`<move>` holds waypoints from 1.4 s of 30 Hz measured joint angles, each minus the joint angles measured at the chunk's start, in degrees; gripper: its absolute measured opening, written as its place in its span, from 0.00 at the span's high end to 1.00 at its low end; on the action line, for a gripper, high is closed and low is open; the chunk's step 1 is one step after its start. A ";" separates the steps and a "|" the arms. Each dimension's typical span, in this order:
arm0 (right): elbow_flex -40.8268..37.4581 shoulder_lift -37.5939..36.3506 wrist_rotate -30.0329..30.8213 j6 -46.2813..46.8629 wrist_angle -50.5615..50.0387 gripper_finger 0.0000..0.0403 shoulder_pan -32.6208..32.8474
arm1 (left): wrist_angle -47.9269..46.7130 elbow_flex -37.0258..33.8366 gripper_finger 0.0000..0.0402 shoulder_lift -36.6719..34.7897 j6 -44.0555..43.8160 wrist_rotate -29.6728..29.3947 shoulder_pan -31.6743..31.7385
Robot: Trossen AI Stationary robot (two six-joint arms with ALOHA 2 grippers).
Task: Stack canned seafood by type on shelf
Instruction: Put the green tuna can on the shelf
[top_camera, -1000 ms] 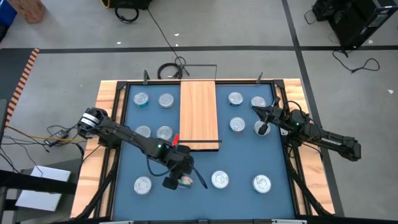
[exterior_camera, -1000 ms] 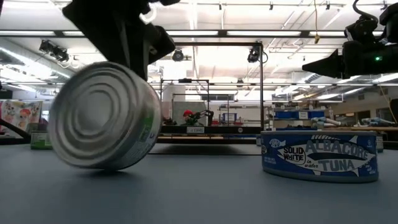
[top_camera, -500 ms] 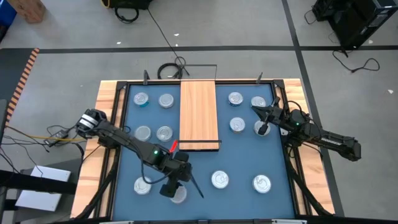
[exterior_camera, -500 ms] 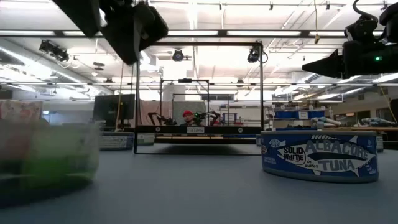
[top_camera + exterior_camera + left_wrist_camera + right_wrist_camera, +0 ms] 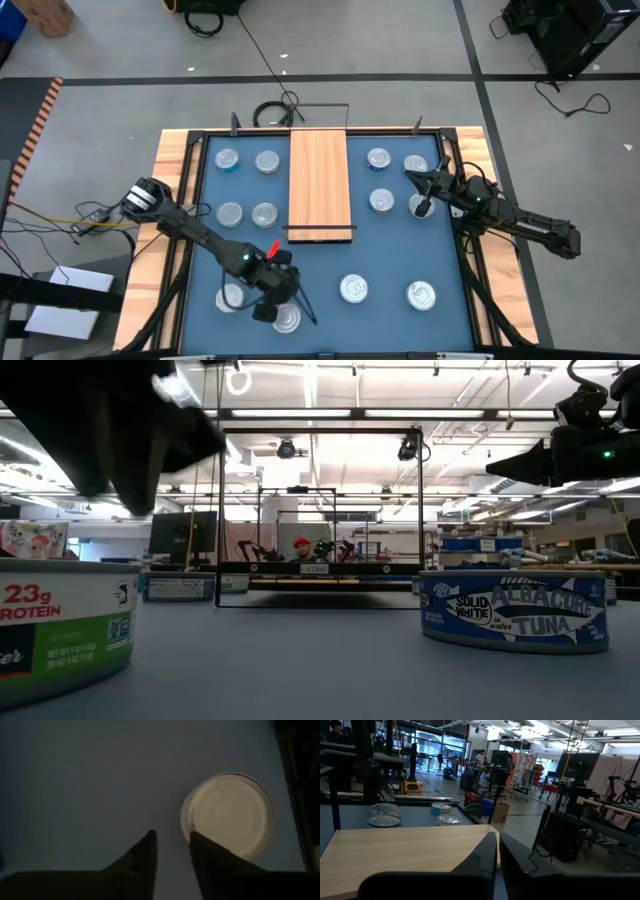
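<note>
The long light-wood shelf with thin black metal ends (image 5: 320,183) lies lengthwise at the middle of the blue bench (image 5: 390,255), toward 12 o'clock, and carries no tins. The short round silver-topped seafood tins lie scattered on the bench on both sides of it: four at about 10 o'clock of the shelf, four at about 2 o'clock, and the rest along the 6 o'clock edge.

The left gripper (image 5: 272,296) hangs low over the 7 o'clock part of the bench, just beside a round tin with a plain silver lid (image 5: 287,317) (image 5: 228,814). In the left wrist view its jaws stand a little apart with bare blue bench between them, and the tin sits off to one side of the dark fingertips (image 5: 148,841), not held. In the low view this white and green-labelled tin (image 5: 62,622) stands upright on the bench close to the camera, under the dark mass of the arm. A blue-labelled albacore tuna tin (image 5: 513,609) stands upright well apart from it.

The right gripper (image 5: 408,173) waits above the bench at 3 o'clock, pointing toward the shelf, its jaws together and empty. In the right wrist view the fingers (image 5: 488,851) nearly touch, with the shelf top ahead of them.
</note>
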 joint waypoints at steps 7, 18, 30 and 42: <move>0.01 -0.01 -0.01 0.00 -0.01 0.93 0.02 | 6.64 -4.41 0.98 0.00 -1.65 5.30 2.32; 0.00 -0.02 0.00 0.00 -0.03 0.92 0.02 | 8.93 -4.80 0.87 1.02 -4.47 8.12 1.75; 0.01 -0.04 0.01 0.00 0.01 0.93 0.00 | 8.68 -4.83 0.82 3.09 -4.56 8.28 1.69; -0.01 -0.04 0.01 0.00 0.03 0.93 0.00 | 9.74 -4.54 0.97 4.57 -3.42 9.54 1.69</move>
